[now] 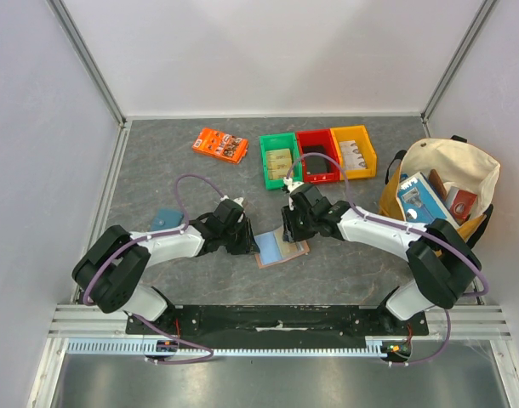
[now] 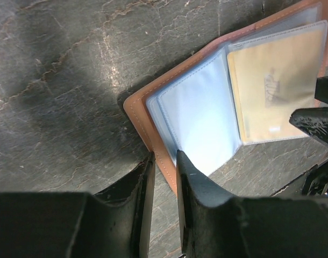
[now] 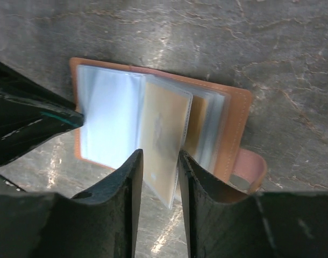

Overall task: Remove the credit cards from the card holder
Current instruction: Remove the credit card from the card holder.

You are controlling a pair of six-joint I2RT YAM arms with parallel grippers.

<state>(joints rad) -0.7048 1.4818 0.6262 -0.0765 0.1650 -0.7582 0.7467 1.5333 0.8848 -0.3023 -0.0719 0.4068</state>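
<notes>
The table [image 1: 157,170] is carrying the open card holder [image 1: 275,248] near its front middle. The holder is lying flat between the two arms, leather cover down, with its clear sleeves [image 3: 107,118] fanning upward. The left end effector [image 2: 164,164] is sitting at the holder's left cover edge, its jaws standing narrowly apart with a strip of leather showing between them. I cannot tell whether it is pinching that edge or only pressing on it. The right end effector [image 3: 159,161] is straddling the free side edge of the sleeve that holds a yellowish card [image 3: 163,126]. Its jaws are standing close on either side, but I cannot tell whether they are gripping. The step in hand looks like turning this sleeve over toward the left, with its card still inside. Drawing the card out well probably means catching the card itself rather than the plastic around it, pulling toward the sleeve's open end, and pinning the cover so the holder is not lifting with the pull. The neighbouring sleeves are crowding the fingers and could be caught by mistake. Further off, a cream tote bag [image 1: 451,166] is standing at the right. A green bin [image 1: 264,161], a red bin [image 1: 319,178] and a yellow bin [image 1: 355,130] are lining the back. An orange packet [image 1: 219,144] is lying beside them and a teal pouch [image 1: 166,218] is resting by the left arm, all well apart from the work.
</notes>
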